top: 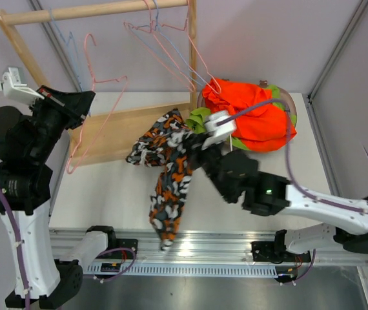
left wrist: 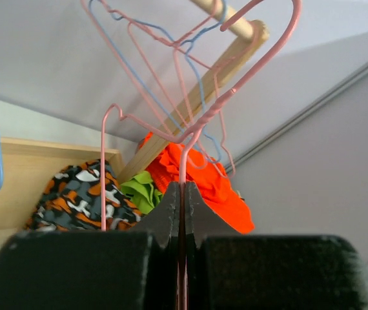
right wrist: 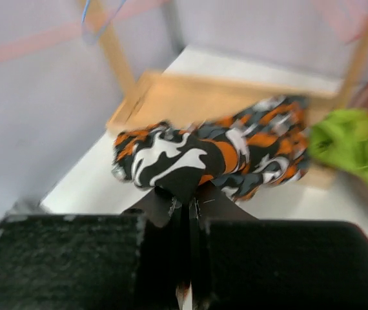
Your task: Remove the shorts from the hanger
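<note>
at r gripper (right wrist: 187, 194), camo shorts (top: 168, 187) lengthwise twd near edge

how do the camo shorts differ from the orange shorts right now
The camo shorts are patterned orange, black and white; the orange shorts are plain. The camo shorts hang from the right gripper, jaws shut on them; the orange shorts lie heaped, unheld, on a lime green pair. Both are crumpled fabric.

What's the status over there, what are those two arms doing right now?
Left end effector shut on pink hanger. Right end effector shut on camouflage shorts, dangling clear of that hanger. Orange shorts heaped behind, not obstructing.
</note>
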Robot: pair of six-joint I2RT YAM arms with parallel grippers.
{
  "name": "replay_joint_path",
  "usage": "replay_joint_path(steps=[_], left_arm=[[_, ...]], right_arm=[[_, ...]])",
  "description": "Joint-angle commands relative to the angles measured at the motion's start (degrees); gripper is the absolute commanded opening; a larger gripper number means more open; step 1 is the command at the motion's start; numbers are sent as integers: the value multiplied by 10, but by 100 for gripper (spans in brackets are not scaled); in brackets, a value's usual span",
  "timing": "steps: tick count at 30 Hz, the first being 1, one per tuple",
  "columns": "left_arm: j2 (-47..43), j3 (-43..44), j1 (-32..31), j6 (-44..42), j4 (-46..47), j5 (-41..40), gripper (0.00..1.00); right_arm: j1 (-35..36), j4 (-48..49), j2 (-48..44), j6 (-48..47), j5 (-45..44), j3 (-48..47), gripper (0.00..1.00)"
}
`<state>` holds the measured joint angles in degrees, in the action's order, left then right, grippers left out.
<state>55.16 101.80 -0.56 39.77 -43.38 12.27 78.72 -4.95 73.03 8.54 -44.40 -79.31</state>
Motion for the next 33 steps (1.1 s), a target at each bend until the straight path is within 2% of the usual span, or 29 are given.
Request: replay_joint_path(steps=[1,5,9,10,12,13,17,20,23,29,30,33], left_arm=[[-9,-38,4,-9,50,-10,0],[-20,-69,4,-14,70,-1,0],[-27,-87,4,-26,84,7,0],[-28,-87,4,-32,83,6,0],[-29,-90,4,-38,83,4,0],[-30,-92,4,-38,86,5,0],[-29,-97,4,-39,92,18,0],[-30,-107,4,-41,99,21,0],[-30,-114,4,-44,104,17,0],[-26,-126,4,-45,111,13,0],[-25,-125,4,-46,114,11,0],[-20,-123,4,-43,122,7,0]], right_arm=[[-40,42,-85,-90,-90,-44,0],[-136,43,-75,-169,-38,-136,0],[-238,15,15,-201,29,-267,0],[-278,8,32,-207,48,-323,0],[-321,-13,81,-200,76,-377,0],[-366,-17,96,-188,104,-402,0],[-458,-59,176,-158,154,-563,0],[-521,-62,219,-128,193,-612,0],[-582,-52,238,-84,236,-614,0],[-640,-59,273,-9,282,-576,0],[-645,-54,268,17,295,-550,0],[-643,14,219,46,317,-376,0]])
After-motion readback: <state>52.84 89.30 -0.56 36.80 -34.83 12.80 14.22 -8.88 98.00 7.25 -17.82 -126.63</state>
